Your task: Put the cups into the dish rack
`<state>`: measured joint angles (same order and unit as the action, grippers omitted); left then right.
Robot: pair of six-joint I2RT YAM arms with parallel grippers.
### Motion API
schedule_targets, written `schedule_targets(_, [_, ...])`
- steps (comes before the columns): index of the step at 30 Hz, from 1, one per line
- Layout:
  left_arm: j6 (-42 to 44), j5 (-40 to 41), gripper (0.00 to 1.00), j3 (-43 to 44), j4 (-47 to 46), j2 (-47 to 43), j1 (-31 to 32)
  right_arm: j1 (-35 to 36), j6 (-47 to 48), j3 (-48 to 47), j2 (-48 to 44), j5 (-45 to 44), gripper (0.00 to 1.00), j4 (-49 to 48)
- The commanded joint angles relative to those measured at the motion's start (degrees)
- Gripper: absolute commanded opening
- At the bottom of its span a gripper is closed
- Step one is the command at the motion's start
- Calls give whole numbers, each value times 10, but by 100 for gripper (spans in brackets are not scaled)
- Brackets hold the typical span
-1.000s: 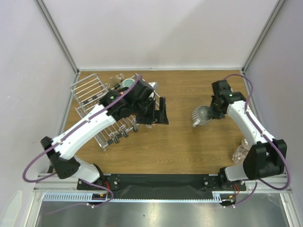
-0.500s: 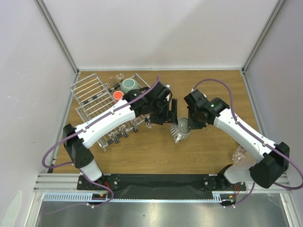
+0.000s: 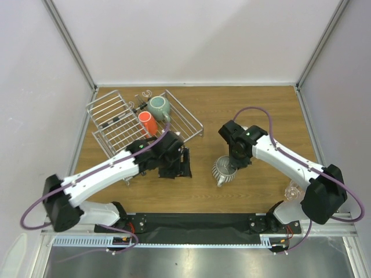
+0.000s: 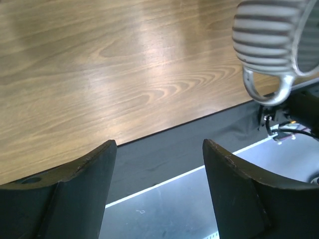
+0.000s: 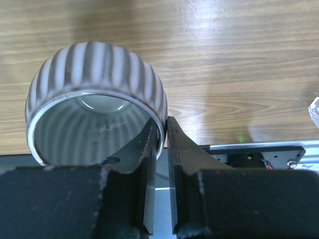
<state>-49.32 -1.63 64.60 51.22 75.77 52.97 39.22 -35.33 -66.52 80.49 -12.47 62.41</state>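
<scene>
My right gripper [image 3: 232,162] is shut on the white ribbed mug [image 3: 222,170], held just above the middle of the table. In the right wrist view its fingers [image 5: 149,144] pinch the mug's [image 5: 94,74] rim wall, one inside and one outside. My left gripper [image 3: 177,165] stands open and empty to the mug's left. From the left wrist, the mug [image 4: 269,35] shows at top right with its handle pointing down, clear of the left gripper [image 4: 159,144]. The silver wire dish rack [image 3: 113,113] sits at the far left. It holds a pale green mug [image 3: 157,106] and a red mug [image 3: 146,123].
A clear glass [image 3: 294,189] lies by the right arm's base, its edge also showing in the right wrist view [image 5: 314,107]. The table's near edge meets a black strip [image 4: 164,144] just under my left gripper. Grey walls enclose the far and side edges.
My right arm has carried the ribbed mug from the right side to the table's middle. My left arm has drawn back from the rack toward the near edge, its jaws narrowing a little.
</scene>
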Motion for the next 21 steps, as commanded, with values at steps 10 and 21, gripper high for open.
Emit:
schedule_targets(10, [-3, 26, 76, -48, -52, -135, -13, 9, 11, 39, 42, 11, 0, -60])
schedule_targets(21, [5, -23, 77, -61, -96, -162, -15, 16, 21, 39, 73, 22, 35, -77])
